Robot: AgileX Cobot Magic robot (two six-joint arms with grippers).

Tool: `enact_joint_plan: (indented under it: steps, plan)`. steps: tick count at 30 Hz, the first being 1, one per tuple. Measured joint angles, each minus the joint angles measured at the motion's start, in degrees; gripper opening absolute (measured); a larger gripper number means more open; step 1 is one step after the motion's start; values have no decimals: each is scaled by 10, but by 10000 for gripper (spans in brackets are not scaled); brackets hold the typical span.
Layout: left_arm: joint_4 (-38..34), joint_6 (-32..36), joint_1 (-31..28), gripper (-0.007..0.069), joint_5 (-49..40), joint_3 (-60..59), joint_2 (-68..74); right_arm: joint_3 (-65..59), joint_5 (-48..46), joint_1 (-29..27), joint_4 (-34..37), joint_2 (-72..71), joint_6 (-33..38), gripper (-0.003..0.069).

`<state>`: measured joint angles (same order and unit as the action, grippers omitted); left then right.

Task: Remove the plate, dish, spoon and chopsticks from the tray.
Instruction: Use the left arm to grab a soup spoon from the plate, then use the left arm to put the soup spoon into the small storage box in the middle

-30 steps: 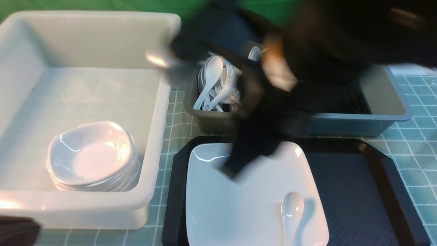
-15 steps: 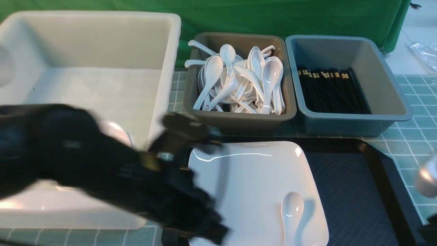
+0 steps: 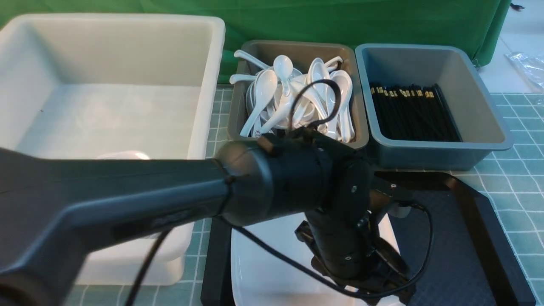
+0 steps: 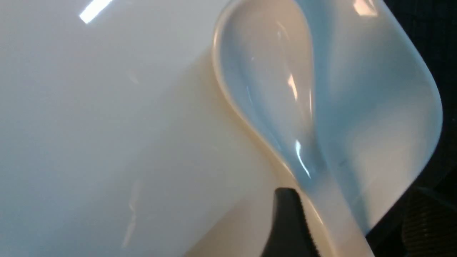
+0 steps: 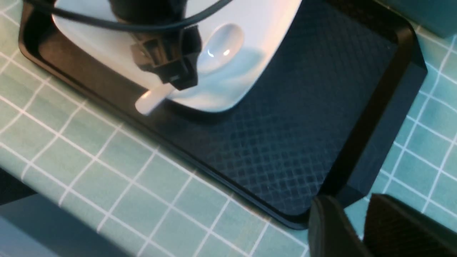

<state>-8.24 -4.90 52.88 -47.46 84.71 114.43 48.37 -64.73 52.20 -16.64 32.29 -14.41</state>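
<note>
one glossy white soup spoon lies on the large white square plate, just under the left tool; jaws open. centre on handle, grip firmly: looks slick.

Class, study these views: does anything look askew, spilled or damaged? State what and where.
No spill or breakage shows. The spoon lies on the plate with its handle tip poking past the rim, over the tray. In the brown tub, handles of the heaped spoons stick out over the rim.
</note>
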Motion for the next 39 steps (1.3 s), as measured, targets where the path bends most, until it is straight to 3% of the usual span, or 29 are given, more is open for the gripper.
enact_joint_plan:
  steps: [4, 8, 11, 16, 24, 29, 36, 39]
  plan:
    - [1, -2, 0, 525, 4, 3, 17, -2, 0, 0, -1, -6, 5, 196]
    - [16, -2, -1, 505, 8, 5, 33, -6, 0, 0, -1, -8, 7, 198]
    - [35, -4, 0, 419, 11, 7, 36, -7, 0, 0, -1, -8, 8, 202]
    - [48, -5, 0, 127, 1, 11, 37, -7, 0, 0, -1, -8, 8, 213]
    - [146, 2, -4, 125, -57, 77, -6, -7, 0, 0, -41, -8, -35, 216]
    - [194, 16, -65, 125, -11, 174, -45, -7, 0, 0, -78, -8, -62, 216]
    - [157, 63, -186, 125, 138, 263, 11, -7, 0, 0, -81, -8, -76, 216]
    - [111, 104, -231, 165, 186, 301, 54, -7, 0, 0, -81, -8, -83, 216]
